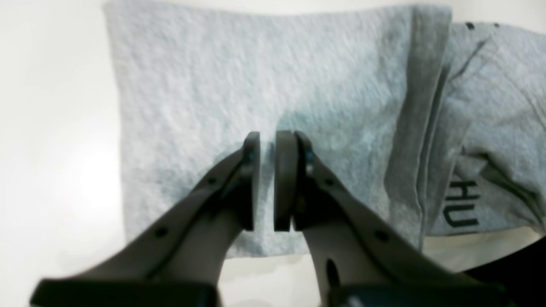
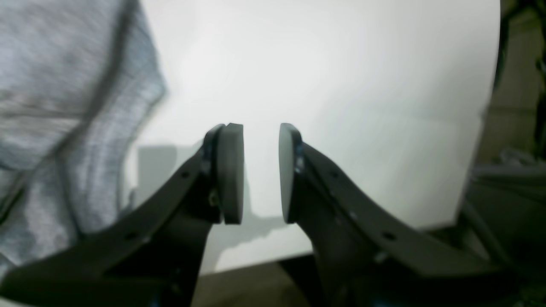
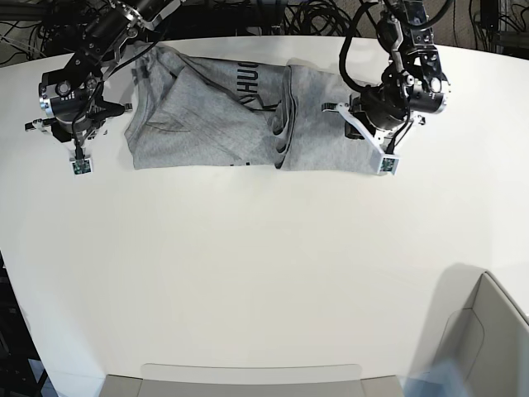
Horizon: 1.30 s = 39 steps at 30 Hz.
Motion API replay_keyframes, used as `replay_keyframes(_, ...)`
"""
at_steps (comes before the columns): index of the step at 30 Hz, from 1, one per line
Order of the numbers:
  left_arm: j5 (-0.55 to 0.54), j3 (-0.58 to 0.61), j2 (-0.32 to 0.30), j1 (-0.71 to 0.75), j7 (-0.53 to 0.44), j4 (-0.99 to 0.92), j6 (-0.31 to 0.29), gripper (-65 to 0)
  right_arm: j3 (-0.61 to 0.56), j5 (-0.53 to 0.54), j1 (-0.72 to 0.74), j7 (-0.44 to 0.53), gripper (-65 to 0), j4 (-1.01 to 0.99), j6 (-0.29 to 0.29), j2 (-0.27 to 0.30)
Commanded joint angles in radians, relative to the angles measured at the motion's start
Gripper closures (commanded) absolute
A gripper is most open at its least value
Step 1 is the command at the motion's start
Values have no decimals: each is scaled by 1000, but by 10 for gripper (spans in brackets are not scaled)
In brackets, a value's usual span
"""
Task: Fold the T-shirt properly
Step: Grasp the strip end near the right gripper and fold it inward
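— On the white table (image 3: 248, 273), what is at the left side?
— The right gripper (image 2: 261, 172), half open and holding nothing, just beside the T-shirt (image 3: 240, 124).
— And then?
— The T-shirt lies folded along the far edge. The left gripper (image 1: 266, 183) hovers over its right end, jaws nearly together, with no cloth between them.

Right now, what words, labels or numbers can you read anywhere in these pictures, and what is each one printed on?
"HU": black block capitals on the heather-grey cotton T-shirt, left wrist view; the rest is hidden by a fold.
"HUG", uncertain: the same lettering in the base view, small and partly folded under.
Nothing else is readable.
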Motion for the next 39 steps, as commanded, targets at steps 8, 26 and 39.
replay_keyframes(8,-8,3,2,-6,-7,-6,0,-62,0,177,30,-117,-152,21,15,3)
replay_keyframes(26,-7,3,-3,24,-86,-70,-1,-62,78,593,-84,-117,-149,-65,15,3)
replay_keyframes(39,-7,4,-3,52,-112,-70,-1,-62,6,598,-133,-117,-150,-317,15,3)
